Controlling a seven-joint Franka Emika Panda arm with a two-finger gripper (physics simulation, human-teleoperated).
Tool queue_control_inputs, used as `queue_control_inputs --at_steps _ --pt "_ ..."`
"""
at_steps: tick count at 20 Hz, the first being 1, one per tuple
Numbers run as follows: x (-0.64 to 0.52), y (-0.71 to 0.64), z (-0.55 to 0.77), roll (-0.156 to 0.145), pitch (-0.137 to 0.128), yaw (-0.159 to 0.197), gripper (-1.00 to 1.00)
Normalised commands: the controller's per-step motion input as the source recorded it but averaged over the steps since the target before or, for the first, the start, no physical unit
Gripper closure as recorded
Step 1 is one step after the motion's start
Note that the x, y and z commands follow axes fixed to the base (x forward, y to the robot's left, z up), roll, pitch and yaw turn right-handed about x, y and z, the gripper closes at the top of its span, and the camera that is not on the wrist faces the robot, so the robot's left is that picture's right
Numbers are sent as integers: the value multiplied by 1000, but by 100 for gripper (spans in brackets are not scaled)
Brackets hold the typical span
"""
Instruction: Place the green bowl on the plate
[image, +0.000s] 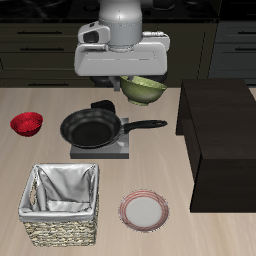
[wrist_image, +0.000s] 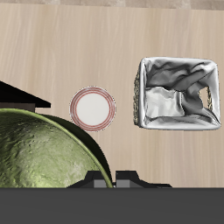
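Observation:
The green bowl (image: 144, 91) hangs tilted in the air above the back of the table, beside the pan. My gripper (image: 130, 79) is shut on its rim. In the wrist view the bowl's olive inside (wrist_image: 39, 153) fills much of the frame, next to my gripper (wrist_image: 122, 178). The plate (image: 145, 210), white-grey with a pinkish-red rim, lies flat near the table's front edge with nothing on it. It also shows in the wrist view (wrist_image: 93, 108), close to the bowl.
A black frying pan (image: 93, 128) sits on a grey burner (image: 118, 153) below the bowl. A small red bowl (image: 27, 124) lies farther off. A cloth-lined wicker basket (image: 62, 205) (wrist_image: 175, 94) stands beside the plate. A tall dark box (image: 222, 140) stands on the plate's other side.

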Motion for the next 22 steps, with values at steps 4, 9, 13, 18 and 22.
queue_control_inputs --at_steps 4,9,13,18,22 --pt "298 -190 37 -24 8 -38 100" --pt "216 -29 8 20 -11 -9 100" --pt "182 -89 14 -26 -20 -22 100" --pt "147 -13 -93 12 4 -16 100" --pt "80 88 -78 38 25 -16 100"
